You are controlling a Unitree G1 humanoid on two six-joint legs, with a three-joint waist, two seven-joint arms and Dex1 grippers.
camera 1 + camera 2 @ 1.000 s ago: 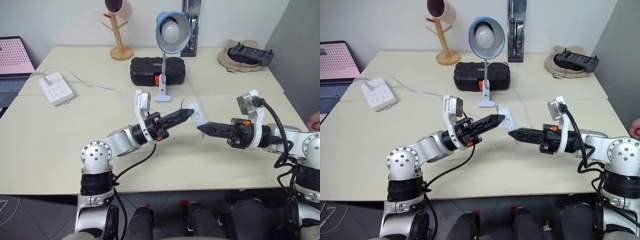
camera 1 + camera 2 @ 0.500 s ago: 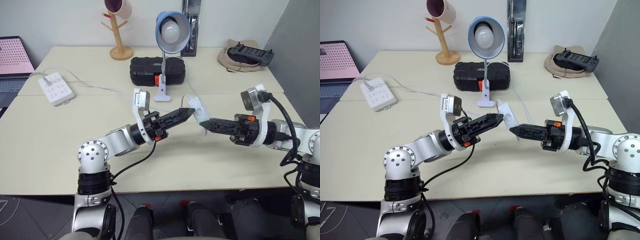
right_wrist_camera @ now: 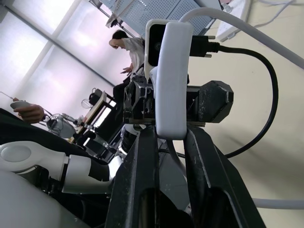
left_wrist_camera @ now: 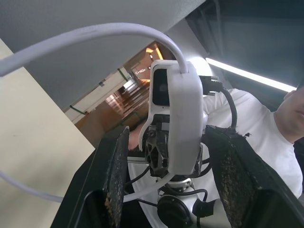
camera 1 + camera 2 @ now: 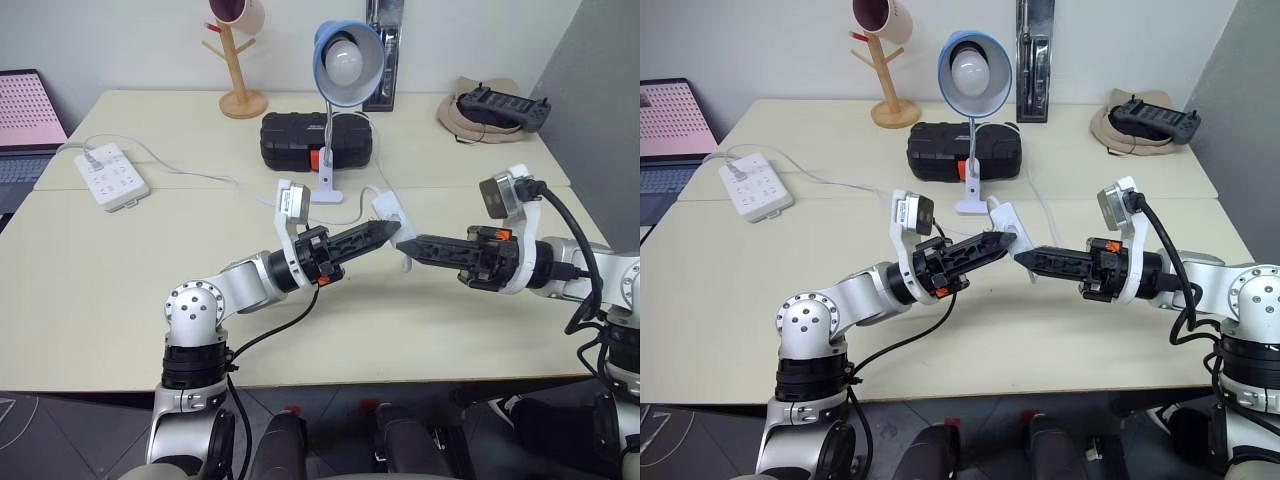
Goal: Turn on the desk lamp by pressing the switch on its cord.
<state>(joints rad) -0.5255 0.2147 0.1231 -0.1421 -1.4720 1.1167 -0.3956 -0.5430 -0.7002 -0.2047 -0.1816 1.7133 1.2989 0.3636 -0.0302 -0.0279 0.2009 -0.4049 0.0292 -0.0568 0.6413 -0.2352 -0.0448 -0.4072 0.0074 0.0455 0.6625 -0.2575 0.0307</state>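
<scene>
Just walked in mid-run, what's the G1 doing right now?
It is working on the lamp's inline switch, held up off the table. The right pincer is shut on the switch. The left pincer is open, its fingers on either side of the switch without gripping it. The desk lamp at the back is unlit, so the switch has not been pressed yet.

Desk lamp (image 5: 343, 62) stands mid-table w/ a case (image 5: 315, 140) just behind its base. Mug tree (image 5: 238, 55) behind-left, power strip (image 5: 111, 176) far left, laptop (image 5: 27, 125) at left edge. Switch (image 5: 391, 216) is up off the table (image 5: 120, 290), between left gripper (image 5: 387, 231) and right gripper (image 5: 401, 243), in front of lamp base; cord (image 5: 350, 210) runs back to it.
</scene>
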